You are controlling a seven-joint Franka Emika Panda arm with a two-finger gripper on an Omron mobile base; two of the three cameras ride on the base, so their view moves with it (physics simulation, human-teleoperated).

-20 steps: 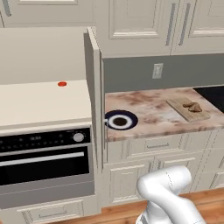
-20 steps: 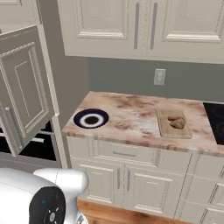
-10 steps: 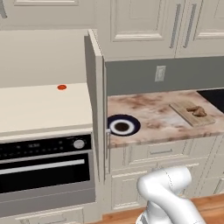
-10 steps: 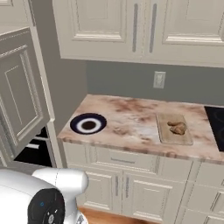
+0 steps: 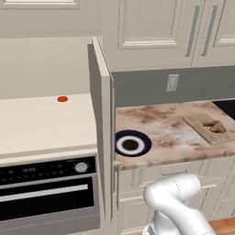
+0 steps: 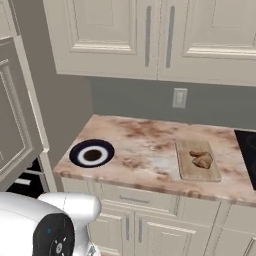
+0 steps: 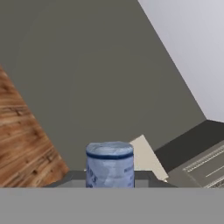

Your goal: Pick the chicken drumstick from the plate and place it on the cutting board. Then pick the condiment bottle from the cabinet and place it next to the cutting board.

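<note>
Cabinet door open, plain shelf inside with a small red disc. Counter: cutting board right with chicken drumstick on it, bare plate well left. End effector clamped on condiment bottle: blue-grey cap sits between its tips in the hand view.

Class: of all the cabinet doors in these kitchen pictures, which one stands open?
The tall cabinet's panelled door, left of the plate, swung out edge-on. The upper cabinets' doors over the counter stay closed.
</note>
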